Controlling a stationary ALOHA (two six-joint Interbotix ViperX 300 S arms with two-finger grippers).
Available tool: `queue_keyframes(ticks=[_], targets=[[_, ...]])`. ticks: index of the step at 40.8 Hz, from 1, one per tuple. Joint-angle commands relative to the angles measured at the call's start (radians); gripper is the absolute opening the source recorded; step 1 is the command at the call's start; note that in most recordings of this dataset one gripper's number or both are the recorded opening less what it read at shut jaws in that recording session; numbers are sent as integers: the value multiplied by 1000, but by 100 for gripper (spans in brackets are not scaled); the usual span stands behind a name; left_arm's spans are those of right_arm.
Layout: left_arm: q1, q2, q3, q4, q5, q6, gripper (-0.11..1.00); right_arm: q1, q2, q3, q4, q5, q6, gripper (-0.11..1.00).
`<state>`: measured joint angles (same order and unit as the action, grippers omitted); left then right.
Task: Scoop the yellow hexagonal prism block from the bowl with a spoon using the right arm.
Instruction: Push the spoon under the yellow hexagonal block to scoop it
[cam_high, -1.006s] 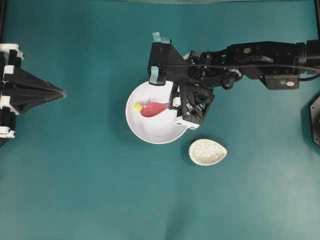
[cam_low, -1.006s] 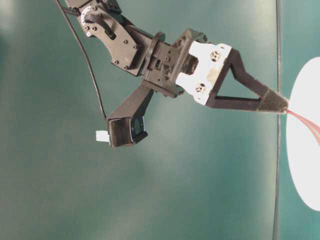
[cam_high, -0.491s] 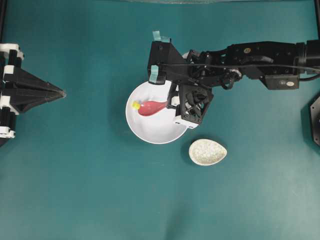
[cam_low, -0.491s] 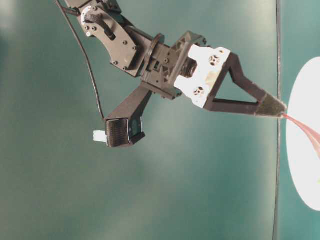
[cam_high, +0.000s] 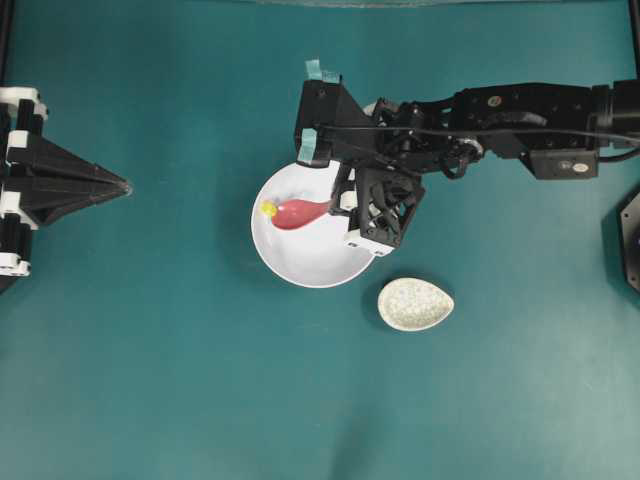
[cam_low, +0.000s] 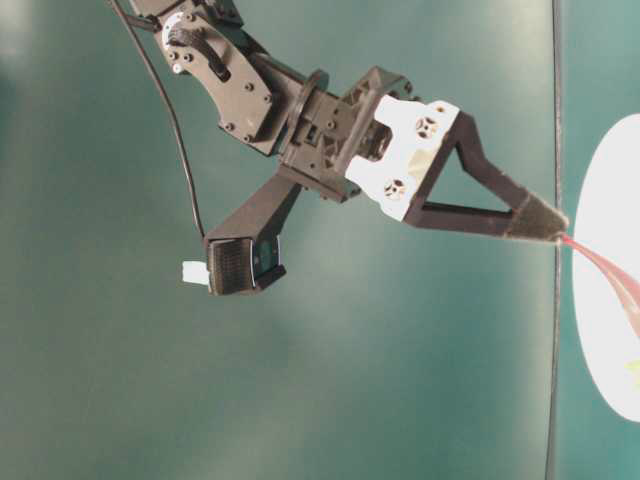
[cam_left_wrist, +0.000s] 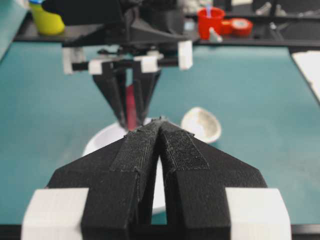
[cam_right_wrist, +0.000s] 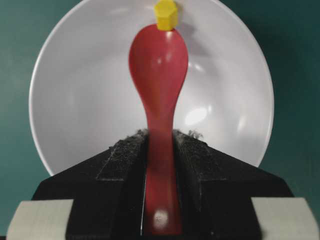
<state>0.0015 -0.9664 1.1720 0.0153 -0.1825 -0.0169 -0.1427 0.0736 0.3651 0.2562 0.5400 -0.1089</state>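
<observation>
Teal table (cam_high: 180, 380) with white bowl (cam_high: 300, 265): the right hand (cam_right_wrist: 160, 145) clamps the spoon (cam_right_wrist: 158, 65) by its handle.
The yellow hexagonal prism block (cam_right_wrist: 165, 14) sits in the bowl, touching the scoop's far tip; light, hard and glossy-sided, it likely skids against glazed surfaces. The overhead view hides the spoon handle; the idle left hand (cam_left_wrist: 160, 125) is closed, well apart.

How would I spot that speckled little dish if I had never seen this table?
Start at the white bowl in the middle of the teal table. Just off its rim, on the side nearer the right arm, lies the speckled dish. It is egg-shaped, far smaller than the round bowl, mottled instead of plain, and holds nothing.
</observation>
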Motion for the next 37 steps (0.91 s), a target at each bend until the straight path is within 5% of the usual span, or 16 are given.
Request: queue_keyframes(ticks=[1, 37], targets=[[-2, 3, -25, 3, -6, -2, 1, 2, -12, -14, 2, -12, -2, 23], [-2, 3, -25, 3, -6, -5, 1, 9, -12, 31, 2, -80, -2, 23]])
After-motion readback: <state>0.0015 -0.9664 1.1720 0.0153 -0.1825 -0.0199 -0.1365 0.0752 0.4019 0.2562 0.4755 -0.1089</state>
